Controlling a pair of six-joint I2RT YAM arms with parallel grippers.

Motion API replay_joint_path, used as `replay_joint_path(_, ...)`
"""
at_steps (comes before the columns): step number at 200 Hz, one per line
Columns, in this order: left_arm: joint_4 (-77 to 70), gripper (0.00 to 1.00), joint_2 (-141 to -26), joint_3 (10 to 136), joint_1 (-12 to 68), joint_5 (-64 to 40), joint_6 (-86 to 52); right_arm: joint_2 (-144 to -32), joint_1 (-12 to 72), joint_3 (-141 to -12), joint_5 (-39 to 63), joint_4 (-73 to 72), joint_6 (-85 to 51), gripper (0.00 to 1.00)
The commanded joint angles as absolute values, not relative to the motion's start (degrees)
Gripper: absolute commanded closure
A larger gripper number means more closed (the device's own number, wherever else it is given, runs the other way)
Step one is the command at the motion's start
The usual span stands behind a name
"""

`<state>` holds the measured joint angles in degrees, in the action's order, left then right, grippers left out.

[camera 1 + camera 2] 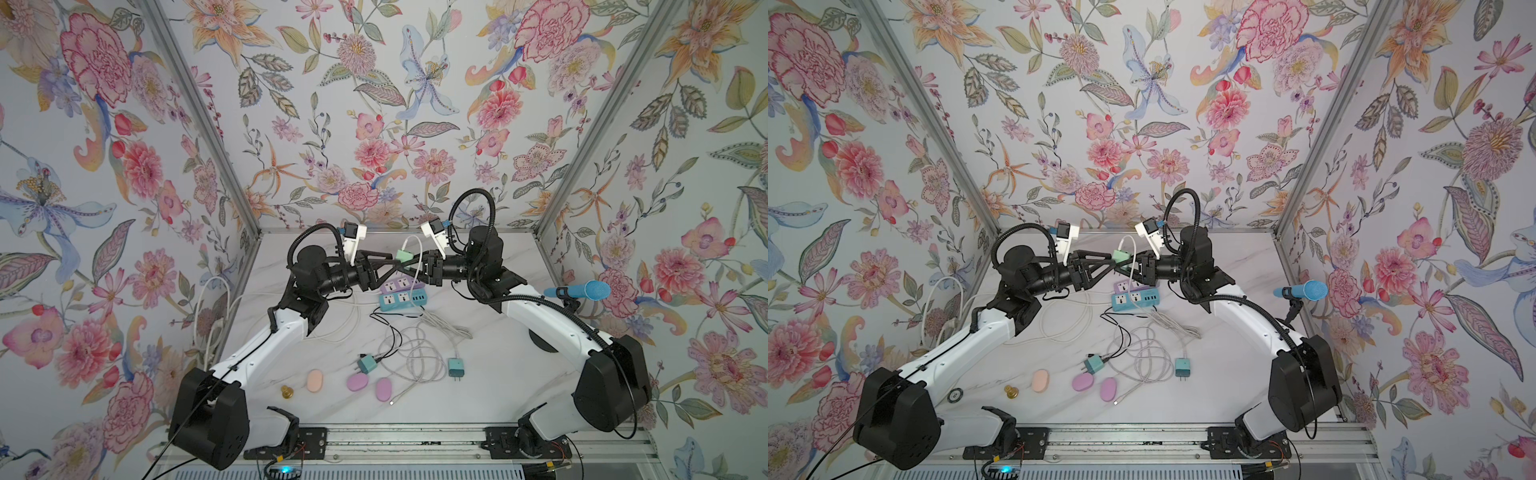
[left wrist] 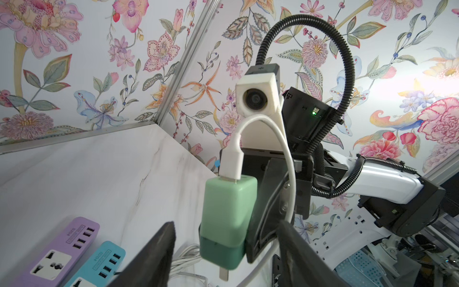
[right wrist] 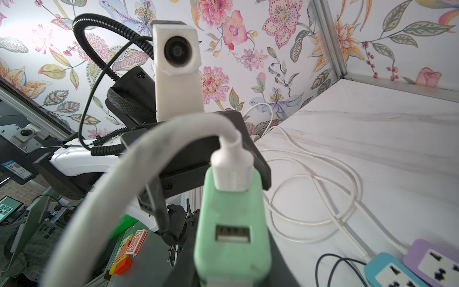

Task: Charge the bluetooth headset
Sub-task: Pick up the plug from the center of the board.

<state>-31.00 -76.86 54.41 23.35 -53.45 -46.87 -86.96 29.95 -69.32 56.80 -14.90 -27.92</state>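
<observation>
Adapter (image 2: 228,206), white cable (image 2: 285,149) plugged in, sits gripped by right tool (image 1: 412,260); left tool (image 2: 226,225) gapes around it.

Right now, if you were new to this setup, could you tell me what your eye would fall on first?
The flowered wallpaper on every wall strikes first. Then, above the middle of the table, the right gripper holds a mint-green charger with a white cable plugged in, and the left gripper stands open around it. A bright blue microphone stands at the table's right edge.
</observation>
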Motion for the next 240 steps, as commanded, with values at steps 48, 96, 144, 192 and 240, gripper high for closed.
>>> replay_joint_path(48, -38.41, 0.82, -78.33, 56.07, 25.09, -56.65, -52.02, -86.42, 31.82, -70.98, 57.63, -16.86, -27.65, 0.99)
replay_joint_path(96, -35.92, 1.00, -76.49, 56.86, 25.62, -54.23, -49.71, -84.44, 32.40, -70.30, 52.21, -14.57, -26.06, 0.90)
replay_joint_path(144, -36.15, 0.66, -78.14, 57.19, 25.57, -56.39, -50.73, -82.40, 33.69, -70.96, 53.14, -13.71, -24.05, 1.00)
replay_joint_path(192, -43.01, 0.22, -80.24, 58.12, 25.41, -60.59, -57.03, -80.19, 34.29, -70.71, 58.03, -14.15, -24.08, 1.00)
replay_joint_path(240, -38.17, 0.27, -77.40, 57.43, 21.20, -60.26, -54.19, -77.52, 32.21, -69.59, 60.69, -13.64, -24.29, 1.00)
